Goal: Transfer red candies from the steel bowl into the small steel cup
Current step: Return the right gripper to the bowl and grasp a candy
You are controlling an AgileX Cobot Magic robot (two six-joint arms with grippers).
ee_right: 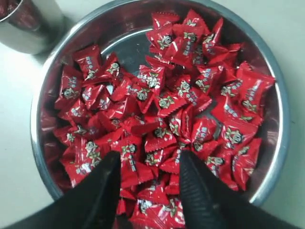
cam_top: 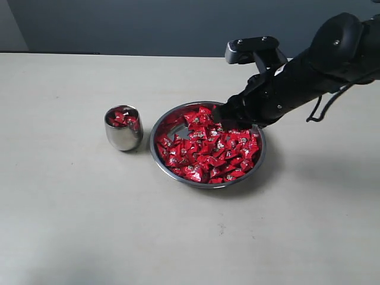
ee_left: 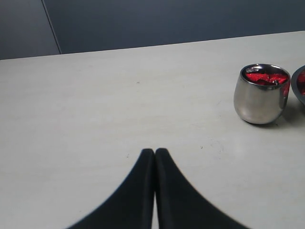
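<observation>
Pale tabletop (cam_top: 71, 225): steel bowl (cam_top: 152, 144) of red candies (cam_top: 208, 151) is set beside partly filled small steel cup (cam_top: 122, 138). Right gripper (ee_right: 150, 164) is partly open over the pile, nothing held; descent and closure are needed. Left gripper (ee_left: 155, 160) is pressed together

Right gripper (ee_right: 150, 158) partly open; left gripper (ee_left: 155, 153) closed.

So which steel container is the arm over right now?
The wide shallow bowl full of red candies; the small cup stands beside it, away from the arm.
</observation>
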